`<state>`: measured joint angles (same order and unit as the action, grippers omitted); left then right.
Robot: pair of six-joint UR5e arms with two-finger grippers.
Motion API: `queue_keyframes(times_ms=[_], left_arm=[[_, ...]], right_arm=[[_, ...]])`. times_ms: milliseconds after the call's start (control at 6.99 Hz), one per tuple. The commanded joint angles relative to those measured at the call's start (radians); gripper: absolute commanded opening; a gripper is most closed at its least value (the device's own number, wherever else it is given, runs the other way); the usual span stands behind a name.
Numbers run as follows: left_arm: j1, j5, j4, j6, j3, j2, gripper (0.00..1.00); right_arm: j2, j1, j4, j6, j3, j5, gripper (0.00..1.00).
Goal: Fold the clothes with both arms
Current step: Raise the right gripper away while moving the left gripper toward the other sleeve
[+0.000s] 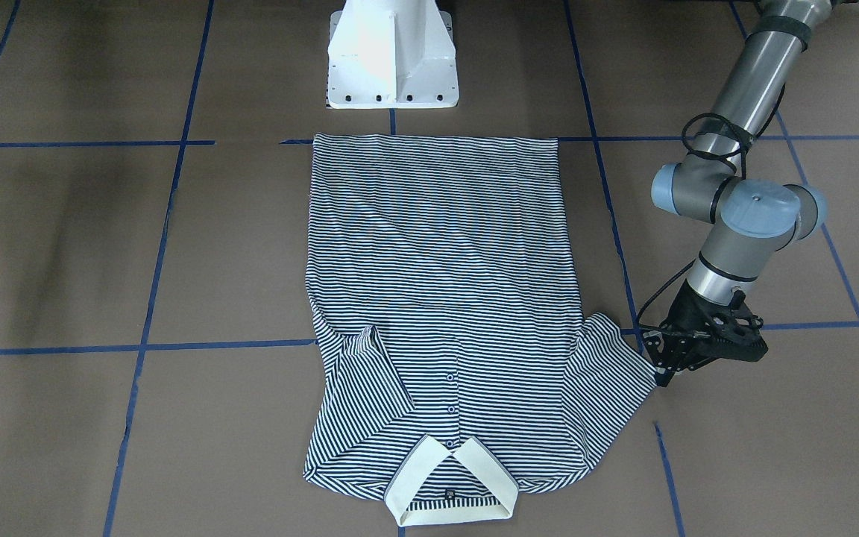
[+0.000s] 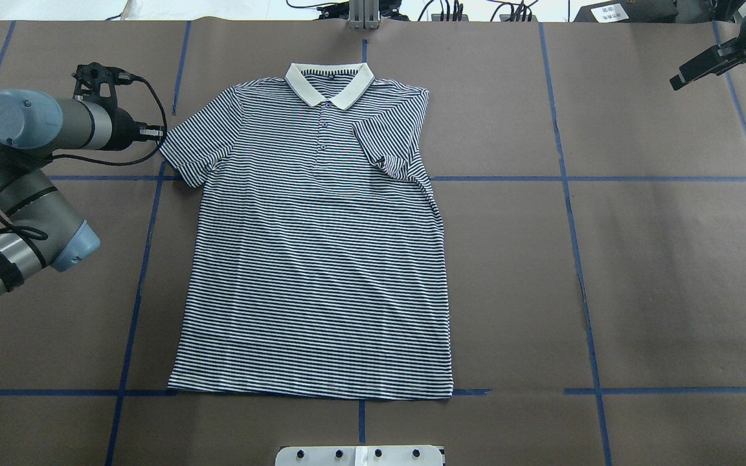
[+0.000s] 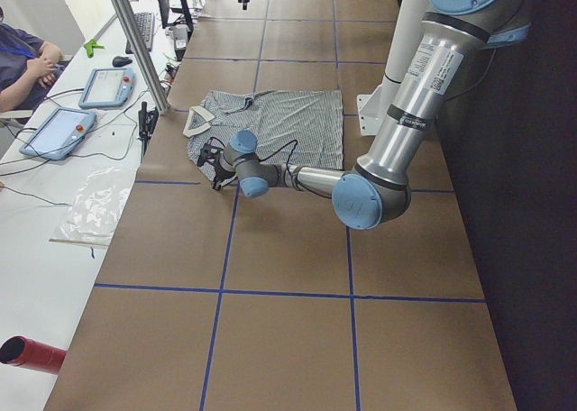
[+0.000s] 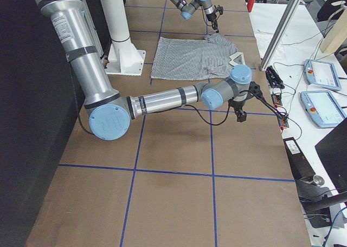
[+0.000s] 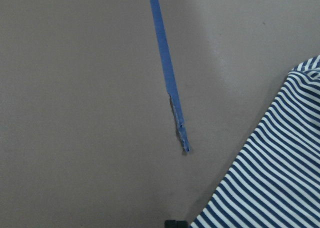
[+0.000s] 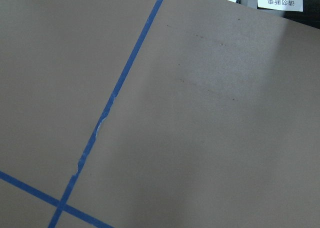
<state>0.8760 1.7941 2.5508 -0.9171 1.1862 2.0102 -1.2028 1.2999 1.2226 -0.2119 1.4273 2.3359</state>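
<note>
The striped polo shirt (image 2: 315, 259) lies flat, front up, with its cream collar (image 2: 329, 84) at the table's far side. One sleeve (image 2: 389, 152) is folded in over the chest. The other sleeve (image 1: 608, 373) lies spread out. My left gripper (image 1: 661, 369) is low at that sleeve's outer edge and looks shut on it; the left wrist view shows striped cloth (image 5: 270, 183) beside a fingertip (image 5: 172, 223). My right gripper (image 2: 677, 83) hangs above bare table at the far right, away from the shirt. I cannot tell whether it is open.
The white pedestal (image 1: 392, 60) stands just behind the shirt's hem. Blue tape lines (image 2: 567, 178) cross the brown table cover. A side bench with tablets (image 3: 104, 86), an aluminium post (image 3: 135, 41) and a seated operator (image 3: 22, 59) lie beyond the collar side.
</note>
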Motion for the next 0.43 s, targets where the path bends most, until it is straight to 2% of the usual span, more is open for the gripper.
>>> queue_keyframes(times_ms=[0, 143, 286], left_arm=[[-0.002, 0.001, -0.021, -0.003, 0.042, 0.007, 0.0], [-0.003, 0.001, -0.076, -0.023, 0.073, 0.019, 0.0], [-0.008, 0.001, -0.209, -0.087, 0.122, 0.071, 0.0]], right_arm=[[-0.004, -0.001, 0.0, -0.003, -0.001, -0.001, 1.0], [-0.004, -0.001, 0.0, -0.003, -0.002, -0.001, 1.0], [-0.004, -0.001, 0.0, -0.006, -0.002, -0.003, 1.0]])
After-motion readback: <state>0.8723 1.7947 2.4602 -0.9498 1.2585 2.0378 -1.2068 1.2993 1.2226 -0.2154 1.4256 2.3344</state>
